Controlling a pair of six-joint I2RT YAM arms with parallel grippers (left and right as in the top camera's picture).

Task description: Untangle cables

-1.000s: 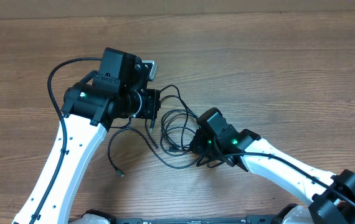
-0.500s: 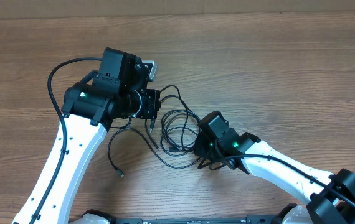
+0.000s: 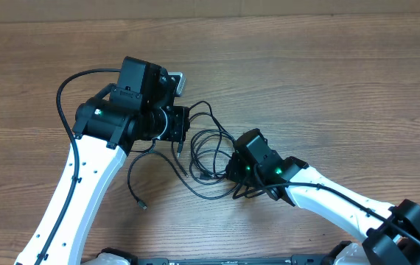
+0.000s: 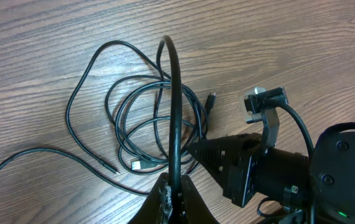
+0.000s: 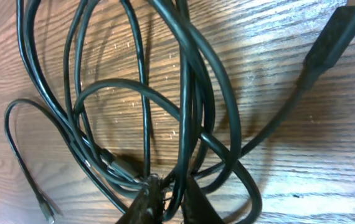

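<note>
The cables (image 3: 207,150) lie as a tangle of thin black loops on the wooden table between my two grippers. One loose end with a small plug (image 3: 143,205) trails to the front left. My left gripper (image 3: 183,126) is shut on one cable strand, which rises in an arch (image 4: 175,93) from its jaws (image 4: 176,186) over the loops (image 4: 134,121). A silver plug (image 4: 137,165) and a black plug (image 4: 210,99) lie among them. My right gripper (image 3: 229,166) sits at the tangle's right edge. In the right wrist view its jaws (image 5: 172,198) are shut on a single strand of the loops (image 5: 187,93).
The wooden table (image 3: 328,81) stretches far and right of the tangle. A thick black arm cable (image 3: 64,92) arcs left of the left arm. A black plug body (image 5: 332,42) lies at the upper right in the right wrist view. The left arm's camera (image 4: 265,102) stands close to the left gripper.
The right gripper has narrowed its jaws onto a strand at the tangle's right edge and shifted slightly. The left arm and its held cable have not moved.
</note>
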